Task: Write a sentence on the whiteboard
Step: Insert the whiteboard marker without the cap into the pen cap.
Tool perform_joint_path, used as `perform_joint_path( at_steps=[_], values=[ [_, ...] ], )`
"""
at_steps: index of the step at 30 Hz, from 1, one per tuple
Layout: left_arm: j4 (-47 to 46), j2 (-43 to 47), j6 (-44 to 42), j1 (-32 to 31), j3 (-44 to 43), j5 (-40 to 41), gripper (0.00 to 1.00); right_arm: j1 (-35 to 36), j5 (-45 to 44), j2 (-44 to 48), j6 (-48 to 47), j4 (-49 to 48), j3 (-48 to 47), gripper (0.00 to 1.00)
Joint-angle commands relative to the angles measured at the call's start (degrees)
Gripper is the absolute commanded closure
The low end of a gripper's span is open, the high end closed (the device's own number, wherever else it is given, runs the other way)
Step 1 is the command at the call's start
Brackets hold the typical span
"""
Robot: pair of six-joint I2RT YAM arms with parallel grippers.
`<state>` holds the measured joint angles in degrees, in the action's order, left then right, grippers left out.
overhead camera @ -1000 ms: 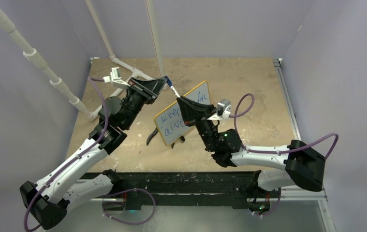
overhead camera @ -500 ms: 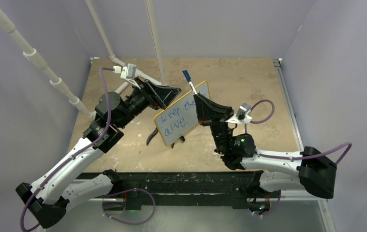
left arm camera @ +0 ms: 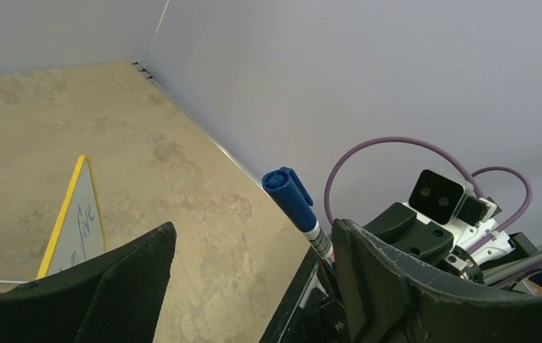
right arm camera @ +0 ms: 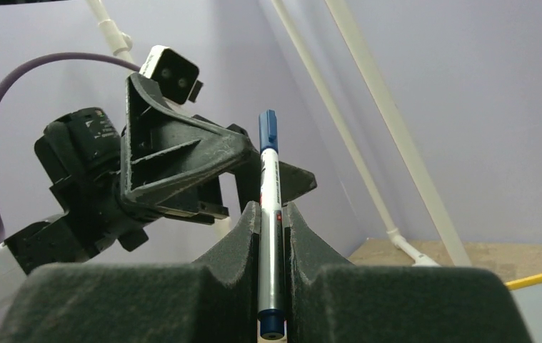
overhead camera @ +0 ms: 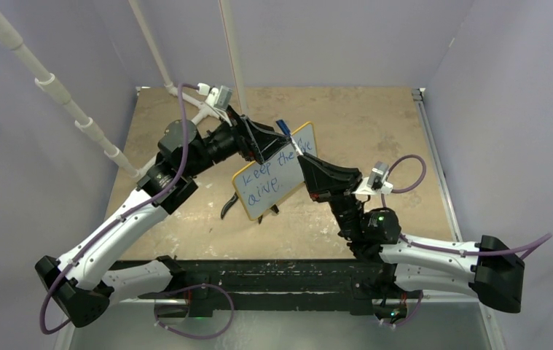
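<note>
The whiteboard (overhead camera: pixel 277 191) stands tilted mid-table on black feet, its yellow edge (left arm camera: pixel 63 212) also showing in the left wrist view. The sentence (overhead camera: pixel 267 173) is in blue over two lines, "keep the" on top. My right gripper (overhead camera: pixel 304 160) (right arm camera: pixel 271 207) is shut on a capped blue-and-white marker (overhead camera: pixel 288 137) (right arm camera: pixel 269 168), holding it upright at the board's upper right edge. My left gripper (overhead camera: pixel 264 144) (left arm camera: pixel 253 229) is open beside the marker's cap (left arm camera: pixel 289 194), not touching it. The cap end rises by its right finger (left arm camera: pixel 375 271).
White pipes (overhead camera: pixel 69 102) run along the left wall and another (overhead camera: pixel 233 51) stands at the back. A small black piece (overhead camera: pixel 228 208) lies left of the board's foot. Purple walls close in on three sides. The right arm's camera (left arm camera: pixel 437 198) sits close to my left fingers.
My left gripper has opened and let go of the marker's cap end, shifting right. The right arm has shifted a little right and toward the front with the marker, uncovering more of the board's writing.
</note>
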<state>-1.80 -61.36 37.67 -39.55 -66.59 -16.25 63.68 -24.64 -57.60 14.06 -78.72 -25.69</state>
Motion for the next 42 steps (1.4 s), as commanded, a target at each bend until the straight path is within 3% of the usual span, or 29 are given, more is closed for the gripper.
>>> perform_joint_path(
  at_steps=[1, 6, 16, 22, 24, 27, 29, 42],
  values=[
    [-3.10, 0.04, -0.22, -0.03, -2.22, -4.00, 0.22, -0.03, 2.89, 1.26, 0.59, 2.49, 0.09, 1.00],
    [-4.76, 0.22, 0.40, -0.03, -2.15, -6.09, 0.26, -0.05, 3.97, 0.88, 1.17, 3.36, -0.07, 1.00],
    [-3.58, 1.69, 0.72, -0.06, -1.79, -1.41, 0.38, -0.05, 5.66, 2.23, 1.58, 4.99, -0.03, 1.00],
    [-4.07, 2.01, 1.24, -0.05, -1.38, -0.54, 0.56, -0.05, 6.28, 3.19, 2.02, 6.60, 0.03, 1.00],
    [-3.94, 1.83, 1.34, -0.05, -1.35, -0.80, 0.66, -0.05, 6.47, 3.26, 1.94, 6.75, -0.04, 1.00],
    [-3.87, 1.20, 1.76, -0.06, -1.35, -1.83, 0.92, -0.04, 6.62, 3.13, 1.84, 7.25, -0.56, 1.00],
    [-3.42, 0.87, 1.96, -0.07, -1.32, -2.51, 1.00, -0.05, 6.28, 2.99, 1.78, 7.15, -0.75, 1.00],
    [-4.78, 2.20, 4.55, -0.05, 3.69, -7.27, 1.00, -0.05, 1.91, -4.31, -2.30, -5.80, -2.63, 1.00]
  ],
)
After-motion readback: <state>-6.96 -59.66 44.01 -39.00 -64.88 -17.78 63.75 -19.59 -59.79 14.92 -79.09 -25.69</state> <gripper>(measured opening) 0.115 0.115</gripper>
